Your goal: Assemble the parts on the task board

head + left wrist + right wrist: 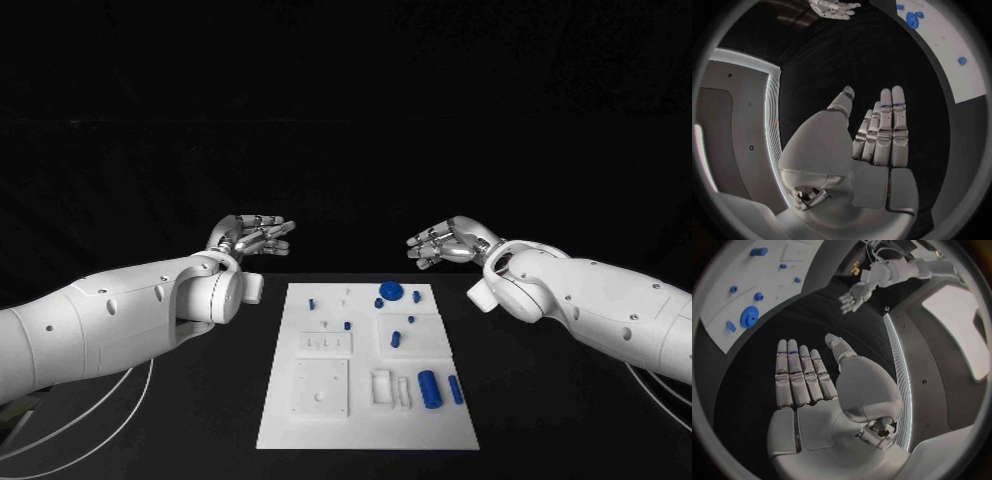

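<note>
Task board (pixel 361 420), a white plate, lies mid-table with small blue parts (pixel 427 385) on it. Beyond its far corners, the left hand (pixel 257 238) and right hand (pixel 447 243) hover, fingers spread, holding nothing.

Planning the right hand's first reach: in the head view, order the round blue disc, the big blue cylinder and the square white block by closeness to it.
1. Round blue disc, board's far end, nearest the right hand.
2. Big blue cylinder, near right.
3. Square white block, near left.
</note>
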`<state>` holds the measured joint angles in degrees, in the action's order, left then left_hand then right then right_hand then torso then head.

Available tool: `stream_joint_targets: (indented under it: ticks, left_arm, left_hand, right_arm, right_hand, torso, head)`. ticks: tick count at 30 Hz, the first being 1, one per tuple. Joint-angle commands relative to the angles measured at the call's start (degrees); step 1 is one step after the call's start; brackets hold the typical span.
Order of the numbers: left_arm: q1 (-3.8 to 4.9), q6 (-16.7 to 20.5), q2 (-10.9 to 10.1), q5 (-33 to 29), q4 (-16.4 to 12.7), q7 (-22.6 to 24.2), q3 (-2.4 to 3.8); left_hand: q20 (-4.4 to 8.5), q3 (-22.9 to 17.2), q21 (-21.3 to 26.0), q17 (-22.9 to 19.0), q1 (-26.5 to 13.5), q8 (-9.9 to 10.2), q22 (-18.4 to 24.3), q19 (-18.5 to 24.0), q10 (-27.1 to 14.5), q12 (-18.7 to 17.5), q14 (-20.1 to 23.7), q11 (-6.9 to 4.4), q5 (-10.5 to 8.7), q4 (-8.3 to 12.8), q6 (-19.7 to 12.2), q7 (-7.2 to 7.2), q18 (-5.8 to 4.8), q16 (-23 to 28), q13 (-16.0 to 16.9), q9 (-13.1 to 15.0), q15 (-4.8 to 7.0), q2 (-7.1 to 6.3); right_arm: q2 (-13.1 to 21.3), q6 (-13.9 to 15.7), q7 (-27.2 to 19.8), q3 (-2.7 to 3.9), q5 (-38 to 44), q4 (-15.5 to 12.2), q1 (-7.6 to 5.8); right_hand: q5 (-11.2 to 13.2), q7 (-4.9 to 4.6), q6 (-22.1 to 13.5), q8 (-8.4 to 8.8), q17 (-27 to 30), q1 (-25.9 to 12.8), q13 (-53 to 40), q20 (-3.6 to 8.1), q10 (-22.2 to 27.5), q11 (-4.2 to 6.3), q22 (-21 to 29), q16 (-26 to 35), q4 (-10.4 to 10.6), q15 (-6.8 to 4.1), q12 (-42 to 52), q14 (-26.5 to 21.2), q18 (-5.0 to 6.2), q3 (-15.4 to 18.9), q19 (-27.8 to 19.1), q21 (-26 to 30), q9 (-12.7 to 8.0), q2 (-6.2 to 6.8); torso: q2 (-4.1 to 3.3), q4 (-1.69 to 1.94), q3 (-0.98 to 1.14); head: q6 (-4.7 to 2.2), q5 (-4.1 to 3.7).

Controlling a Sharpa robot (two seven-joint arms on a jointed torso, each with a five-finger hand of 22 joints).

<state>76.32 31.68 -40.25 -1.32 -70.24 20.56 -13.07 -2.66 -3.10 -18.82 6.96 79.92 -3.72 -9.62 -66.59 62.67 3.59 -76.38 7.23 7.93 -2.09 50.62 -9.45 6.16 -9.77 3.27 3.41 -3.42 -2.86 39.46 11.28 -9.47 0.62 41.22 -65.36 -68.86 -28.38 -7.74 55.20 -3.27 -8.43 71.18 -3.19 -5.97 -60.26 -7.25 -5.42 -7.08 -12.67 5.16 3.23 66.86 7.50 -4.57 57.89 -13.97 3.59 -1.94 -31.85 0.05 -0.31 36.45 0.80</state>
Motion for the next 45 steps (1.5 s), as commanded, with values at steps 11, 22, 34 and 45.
stream_joint_targets:
  ticks: [11, 22, 34, 45]
  left_arm:
    - [1.05, -5.0, -5.7, 6.0, -9.8, -1.5, 0.45]
    - [1.48, -5.3, -7.9, 8.1, -14.5, -2.3, 1.00]
    - [2.40, -5.7, -8.4, 8.8, -16.4, -2.8, 1.32]
    - [2.67, -6.0, -8.1, 9.3, -16.4, -3.1, 1.35]
  left_hand:
    - [2.73, 0.5, -30.8, 13.2, -1.8, -0.2, -21.5, 6.9, 1.1, -0.2, 3.1, -1.00, -0.22, 2.3, 2.5, 0.42, 0.99, -27.0, 0.1, 0.2, 2.39, -0.26]
    - [2.83, 0.3, -35.8, 12.5, -1.9, -0.2, -24.1, 7.8, 0.9, -0.1, 3.0, -1.02, -0.23, 2.7, 2.7, 0.44, 1.78, -31.9, 0.1, 0.2, 2.62, -0.95]
    - [2.64, -0.2, -36.1, 11.6, -1.8, -0.2, -23.8, 7.9, -0.4, -0.1, 3.1, -0.71, -0.27, 2.4, 2.2, 0.31, 1.93, -31.5, 0.1, 0.2, 2.43, -1.81]
    - [2.51, -0.7, -36.0, 11.1, -1.4, -0.2, -23.4, 8.0, -1.3, -0.1, 3.1, -0.51, -0.52, 2.1, 1.3, 0.15, 1.99, -31.3, 0.1, 0.1, 2.30, -2.64]
  right_arm:
    - [-1.2, 0.3, 10.6, 0.80, 35.8, -2.3, -0.12]
    - [-2.1, 2.8, 16.8, 0.91, 48.1, -4.2, -0.16]
    - [-4.6, 3.3, 20.7, 0.91, 55.7, -2.9, -0.12]
    - [-6.4, 2.7, 21.8, 0.85, 58.4, -2.1, 0.34]
  right_hand:
    - [-1.3, 2.27, 7.1, -0.35, -40.9, -2.1, -1.1, 9.90, -12.9, 4.72, -24.6, -32.8, -3.5, -7.69, 0.4, 14.3, 0.66, -9.8, 16.8, -33.4, 0.8, 7.54]
    - [-0.4, 2.97, 7.6, -0.37, -41.2, -2.9, -2.3, 10.23, -12.8, 4.98, -36.4, -36.0, -3.3, -8.16, 0.4, 16.5, 1.16, -12.9, 18.9, -40.7, 1.2, 9.22]
    - [3.3, 2.94, 8.0, -0.37, -40.4, -3.0, -2.7, 10.27, -12.7, 4.95, -41.8, -36.8, -2.7, -8.23, 0.4, 16.6, 1.08, -16.5, 20.5, -40.3, 1.3, 10.44]
    - [5.1, 3.00, 8.3, -0.31, -39.6, -2.8, -2.9, 10.24, -12.6, 4.99, -46.3, -37.5, -2.1, -8.22, 0.4, 16.4, 1.00, -16.9, 21.5, -37.8, 1.3, 10.74]
  torso:
    - [-3.12, 1.47, -0.01]
    - [-4.82, 2.84, -0.09]
    - [-6.49, 3.46, -0.01]
    - [-7.62, 3.77, -0.11]
  head:
    - [-1.12, -0.70]
    - [-1.28, -1.43]
    - [-1.97, -1.80]
    - [-2.23, -1.94]
